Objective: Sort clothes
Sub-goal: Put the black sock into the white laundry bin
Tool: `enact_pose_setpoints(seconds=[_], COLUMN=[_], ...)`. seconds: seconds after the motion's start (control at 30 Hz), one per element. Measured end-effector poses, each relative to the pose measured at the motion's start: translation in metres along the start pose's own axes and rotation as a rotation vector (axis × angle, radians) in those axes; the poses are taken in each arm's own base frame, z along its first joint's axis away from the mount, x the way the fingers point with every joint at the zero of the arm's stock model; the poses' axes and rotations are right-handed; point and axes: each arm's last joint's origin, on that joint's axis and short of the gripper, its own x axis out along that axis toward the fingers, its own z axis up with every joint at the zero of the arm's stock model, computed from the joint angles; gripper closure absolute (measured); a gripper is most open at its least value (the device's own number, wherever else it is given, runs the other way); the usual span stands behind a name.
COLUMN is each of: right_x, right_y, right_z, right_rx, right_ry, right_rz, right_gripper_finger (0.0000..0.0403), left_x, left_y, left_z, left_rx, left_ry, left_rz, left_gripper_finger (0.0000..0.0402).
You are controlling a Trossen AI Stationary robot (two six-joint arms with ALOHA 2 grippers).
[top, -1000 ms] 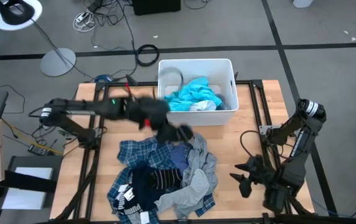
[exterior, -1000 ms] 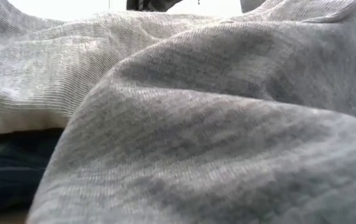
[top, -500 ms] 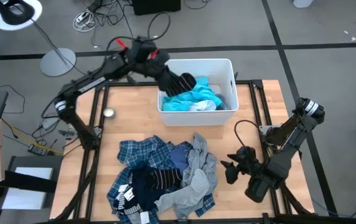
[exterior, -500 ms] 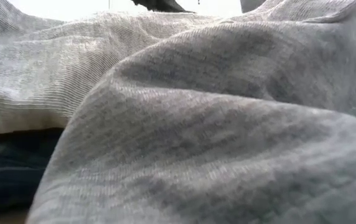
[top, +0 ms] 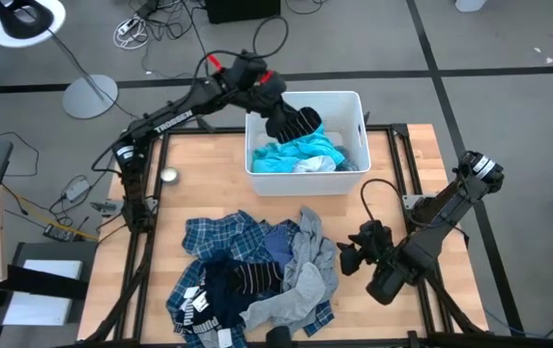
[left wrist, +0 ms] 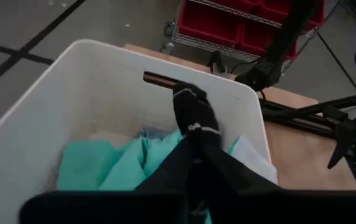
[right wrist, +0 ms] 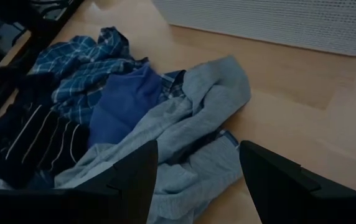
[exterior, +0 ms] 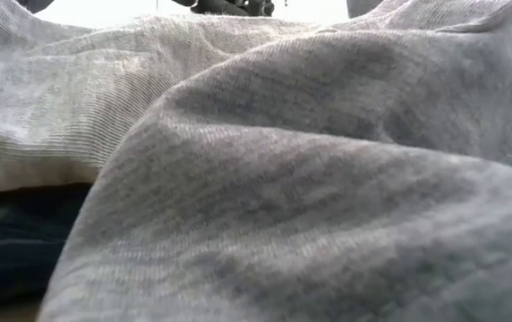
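Observation:
My left gripper (top: pixel 278 108) is over the white bin (top: pixel 305 99) at the table's far edge, starting to open on a black sock with pale stripes (left wrist: pixel 196 127). A turquoise garment (top: pixel 294 155) lies in the bin. The rest of the clothes lie heaped at the near middle: a plaid shirt (top: pixel 220 237), a grey garment (top: pixel 305 263), a dark striped piece (top: pixel 252 278) and a navy one with white lettering (top: pixel 199 307). My right gripper (top: pixel 347 259) hovers open just right of the heap, its fingers over bare wood. My left gripper holds the black sock by one end (left wrist: pixel 190 180); its own dark fingers hide the place of contact. The fingers come slanting down from the table's left. The sock reaches out ahead of them over the bin, its toe (left wrist: pixel 187 98) over the turquoise garment.
A small round metal object (top: pixel 168 175) lies on the wood left of the bin. Bare wood shows between bin and heap and right of the heap (top: pixel 383 184). Black frame rails (top: pixel 146 242) run along both table sides. Grey cloth (exterior: pixel 283 179) fills the low view.
My left gripper has swung from above the heap toward the table's far edge and rightward, carrying the black sock over the bin and rolling as it went. My right gripper has moved toward the table's left, closer to the heap, still open.

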Motion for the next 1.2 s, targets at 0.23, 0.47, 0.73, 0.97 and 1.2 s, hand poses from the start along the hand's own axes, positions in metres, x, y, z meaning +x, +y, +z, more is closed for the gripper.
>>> enact_pose_setpoints(seconds=[0.23, 0.47, 0.73, 0.97, 1.2], right_x=[0.002, 0.002, 0.001, 0.001, 0.000], right_y=[0.000, -0.001, -0.001, 0.000, 0.012], right_z=[0.001, 0.001, 0.000, -0.001, -0.006], right_rx=[0.000, -0.020, -0.114, -0.236, -0.355], right_ry=[0.020, 0.018, 0.038, 0.067, 0.120], right_rz=[-0.013, -0.021, -0.026, -0.016, 0.088], right_gripper_finger=[0.0174, 0.0174, 0.0174, 0.0174, 0.0174], left_x=[-0.013, -0.035, -0.037, -0.039, -0.041], left_y=[-0.007, -0.020, -0.055, -0.117, -0.189], left_z=[0.012, 0.019, 0.006, -0.003, -0.009], left_rx=[0.017, -0.048, -0.078, -0.049, 0.001], left_ry=[-0.012, 0.075, 0.251, 0.344, 0.303], left_rz=[-0.002, 0.008, 0.005, -0.009, 0.072], left_gripper_finger=[0.0284, 0.0265, 0.0265, 0.0265, 0.0270])
